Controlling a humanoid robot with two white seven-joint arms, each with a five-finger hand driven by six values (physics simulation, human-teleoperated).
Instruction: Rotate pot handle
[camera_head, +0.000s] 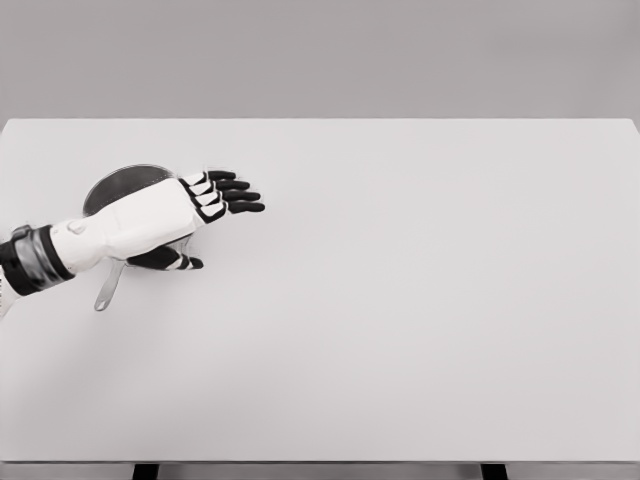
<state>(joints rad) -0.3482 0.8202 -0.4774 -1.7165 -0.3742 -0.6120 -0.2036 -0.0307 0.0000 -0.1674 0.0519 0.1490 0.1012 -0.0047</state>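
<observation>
Pot (112, 186): round grey metal, sitting far left on white table (420, 300), inside mostly hidden.
Handle (106, 288): thin, flat, pointing near.
Left hand (170, 218): hovering over pot, fingers (236, 195) stretching straight together, holding nothing.

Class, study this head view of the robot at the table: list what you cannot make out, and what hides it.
1. Most of the pot: covered by the left hand above it.
2. Where the pot handle joins the pot: hidden under the wrist.
3. Whether the hand touches the pot: one view cannot settle it.
4. The right arm: outside the picture.
5. The table legs: cut off by the bottom edge.
</observation>
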